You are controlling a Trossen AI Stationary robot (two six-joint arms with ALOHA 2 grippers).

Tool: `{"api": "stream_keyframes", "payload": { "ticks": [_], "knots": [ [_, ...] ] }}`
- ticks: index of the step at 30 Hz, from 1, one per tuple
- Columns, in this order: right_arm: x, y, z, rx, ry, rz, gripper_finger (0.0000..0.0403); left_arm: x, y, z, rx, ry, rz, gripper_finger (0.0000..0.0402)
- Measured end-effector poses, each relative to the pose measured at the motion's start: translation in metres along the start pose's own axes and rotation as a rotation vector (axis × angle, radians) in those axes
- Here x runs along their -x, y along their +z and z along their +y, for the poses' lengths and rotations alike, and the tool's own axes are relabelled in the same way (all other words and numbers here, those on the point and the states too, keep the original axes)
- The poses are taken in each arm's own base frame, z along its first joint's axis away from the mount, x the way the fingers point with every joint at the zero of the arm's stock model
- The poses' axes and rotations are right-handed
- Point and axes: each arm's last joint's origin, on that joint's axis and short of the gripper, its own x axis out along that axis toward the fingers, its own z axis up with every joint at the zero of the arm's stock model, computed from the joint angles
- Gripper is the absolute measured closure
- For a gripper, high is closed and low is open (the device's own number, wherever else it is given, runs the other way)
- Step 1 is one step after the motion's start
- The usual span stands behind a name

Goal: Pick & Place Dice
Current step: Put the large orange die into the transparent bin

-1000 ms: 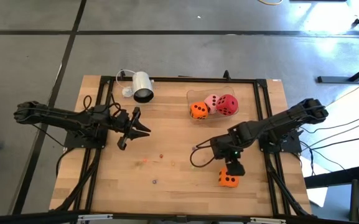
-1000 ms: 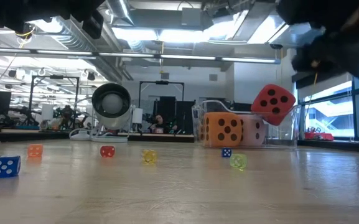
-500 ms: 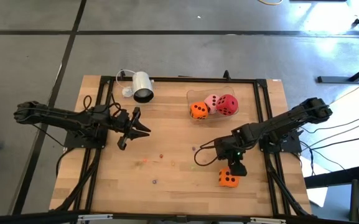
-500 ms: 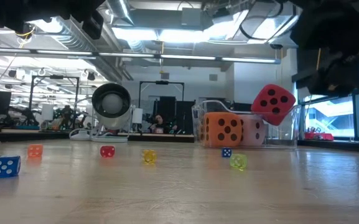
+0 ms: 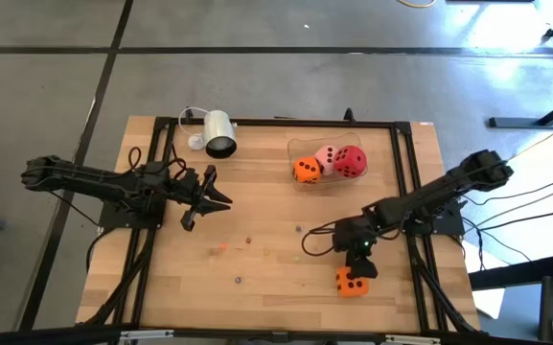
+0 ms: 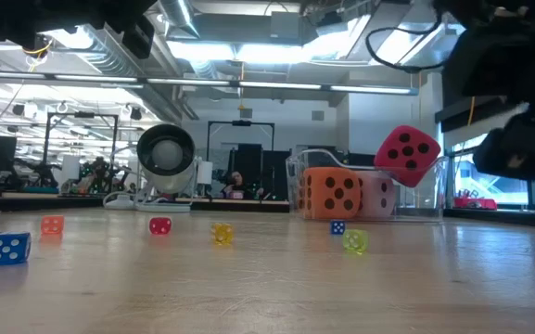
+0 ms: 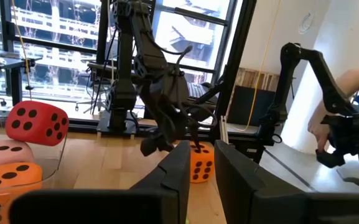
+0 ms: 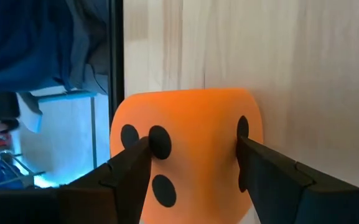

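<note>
An orange die with dark pips rests on the table near the front right. My right gripper slants down over it and is open. In the right wrist view its two fingers stand at the two opposite sides of that die. An orange die, a pale pink one and a red one sit in a clear container at the far right. My left gripper hovers at the table's left, pointing level toward the right, slightly open and holding nothing. My right gripper's fingers flank the orange die's two opposite sides, slanting down from the far side. Whether they touch it I cannot tell. The die sits flat on the table.
A white cylindrical lamp with its cord lies at the far left of the table. Several tiny coloured dice are scattered over the table's middle. Black frame rails run along the table's edges.
My right gripper has come down and moved toward the table's near edge, onto the orange die, tipping its fingers more steeply downward. Its fingers have stayed wide apart. The left arm has kept still.
</note>
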Motion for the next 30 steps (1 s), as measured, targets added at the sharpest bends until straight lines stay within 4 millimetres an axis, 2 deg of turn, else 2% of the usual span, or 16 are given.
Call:
{"api": "stream_keyframes", "payload": {
  "ticks": [7, 16, 25, 30],
  "knots": [
    [-0.013, -0.013, 0.005, 0.049, -0.047, -0.049, 0.0181, 0.000, 0.000, 0.000, 0.000, 0.000, 0.000, 0.0337],
    [-0.020, -0.014, 0.015, 0.146, -0.078, -0.139, 0.0278, 0.000, 0.000, 0.000, 0.000, 0.001, 0.000, 0.0337],
    [-0.021, -0.011, 0.024, 0.152, -0.028, -0.228, 0.0280, 0.000, 0.000, 0.000, 0.001, 0.001, 0.000, 0.0334],
    [-0.003, 0.002, 0.045, 0.215, 0.008, -0.359, 0.0287, 0.000, 0.000, 0.000, 0.001, 0.001, -0.001, 0.0336]
  ]
}}
